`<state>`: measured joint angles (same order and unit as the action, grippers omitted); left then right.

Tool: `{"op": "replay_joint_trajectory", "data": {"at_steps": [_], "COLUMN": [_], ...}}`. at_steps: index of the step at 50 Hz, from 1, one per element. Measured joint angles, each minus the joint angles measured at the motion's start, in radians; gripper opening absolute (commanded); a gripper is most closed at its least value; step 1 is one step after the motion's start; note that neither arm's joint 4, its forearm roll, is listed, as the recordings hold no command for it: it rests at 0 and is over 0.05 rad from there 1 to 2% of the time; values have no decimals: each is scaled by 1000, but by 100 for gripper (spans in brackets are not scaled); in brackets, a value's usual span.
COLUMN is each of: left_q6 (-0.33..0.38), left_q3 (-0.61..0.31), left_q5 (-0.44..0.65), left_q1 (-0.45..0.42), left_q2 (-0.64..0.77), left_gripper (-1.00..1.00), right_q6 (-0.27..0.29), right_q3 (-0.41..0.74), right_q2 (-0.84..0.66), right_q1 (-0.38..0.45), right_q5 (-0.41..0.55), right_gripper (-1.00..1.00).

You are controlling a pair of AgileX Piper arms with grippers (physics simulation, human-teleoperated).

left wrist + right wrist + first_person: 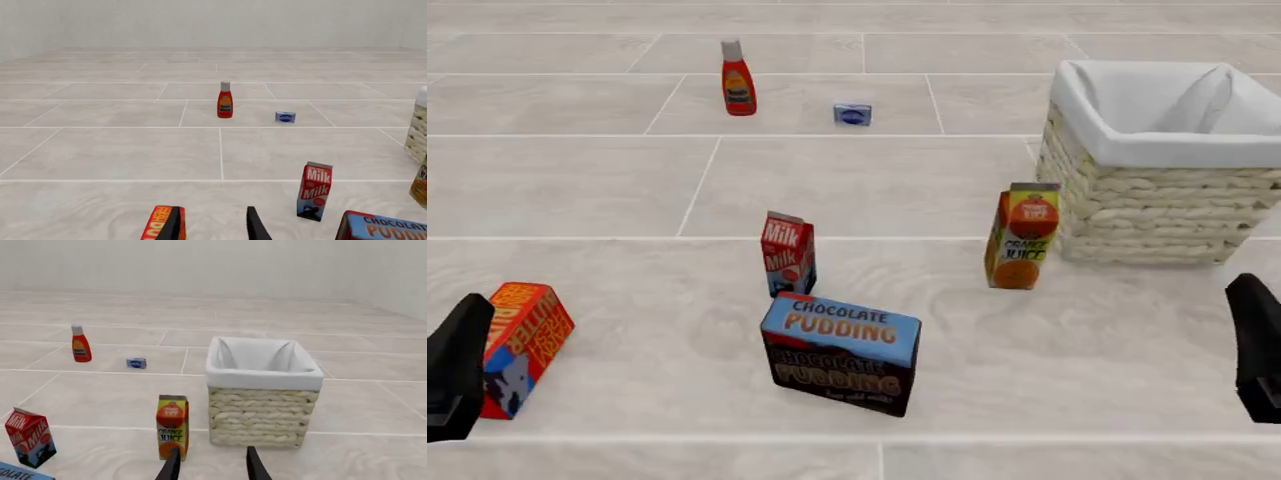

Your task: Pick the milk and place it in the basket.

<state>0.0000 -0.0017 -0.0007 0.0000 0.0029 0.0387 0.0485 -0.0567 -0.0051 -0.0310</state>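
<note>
We see the milk (787, 253) standing upright on the desk (587, 190), near the middle of the front view and just behind the chocolate pudding box (839, 352). The basket (1154, 205) sits well apart from it at the far right, with the orange juice carton (1022, 236) just beside its left wall. A red-and-orange box (523, 343) rests at the near left, touching or just beside the left gripper (457, 368) as far as we can tell. At the back of the desk stand the ketchup bottle (738, 79) and a small blue-and-white packet (853, 114), near each other.

In the left wrist view the left gripper's jaws are parted and hold nothing; the milk stands ahead of them and off to one side. The right gripper (210, 465) hovers low before the basket and the juice carton, its jaws likewise spread apart with nothing between them.
</note>
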Motion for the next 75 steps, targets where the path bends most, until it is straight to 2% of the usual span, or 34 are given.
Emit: {"op": "replay_joint_trajectory", "data": {"at_steps": [6, 10, 15, 21, 30, 45, 63, 75], "left_q6": [0, 0, 0, 0, 0, 0, 0, 0], "left_q3": [-1, -2, -2, -2, -2, -3, -3, -3], "left_q5": [-1, -1, -1, -1, -1, -1, -1, -1], "left_q1": [0, 0, 0, 0, 0, 0, 0, 0], "left_q2": [2, 3, 4, 4, 4, 5, 5, 5], "left_gripper": [100, 100, 100, 100, 100, 100, 100, 100], "right_q6": [7, 15, 15, 13, 43, 105, 136, 135], "right_q3": [-11, 8, 51, 130, 261, 480, 748, 906], "right_q2": [-199, -304, -405, -492, -589, -702, -889, -1006], "right_q1": [16, 38, 79, 155, 275, 420, 570, 630], "right_q5": [-148, -208, -242, -231, -165, 0, 193, 306], "right_gripper": [100, 100, 100, 100, 100, 100, 100, 100]}}
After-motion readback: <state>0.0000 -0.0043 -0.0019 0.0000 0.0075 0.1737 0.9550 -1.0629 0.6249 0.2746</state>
